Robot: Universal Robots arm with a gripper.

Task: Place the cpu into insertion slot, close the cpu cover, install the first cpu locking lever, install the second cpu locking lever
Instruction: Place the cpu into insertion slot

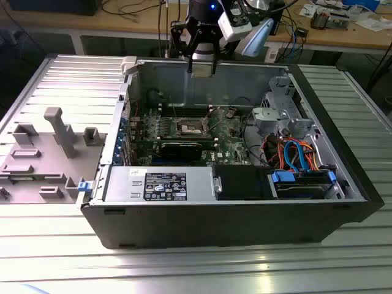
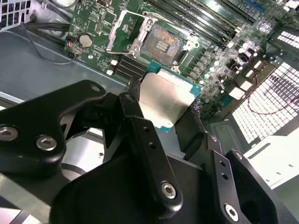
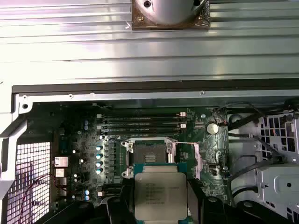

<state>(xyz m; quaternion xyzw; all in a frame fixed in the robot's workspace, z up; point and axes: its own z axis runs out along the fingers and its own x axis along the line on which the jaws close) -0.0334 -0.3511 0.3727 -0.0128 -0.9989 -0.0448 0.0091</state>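
My gripper hangs above the motherboard of the open computer case, shut on the cpu. In both wrist views the cpu is a flat silver-topped square clamped between the black fingers. Below it, on the green motherboard, lies the bare insertion slot. The cpu cover stands swung up beside the slot. The cpu is well above the slot and apart from it.
The black case holds a power supply, a drive bay with blue and orange cables and a grey metal cage. A black card lies in front of the slot. Grey fixtures stand on the ribbed table at the exterior view's left.
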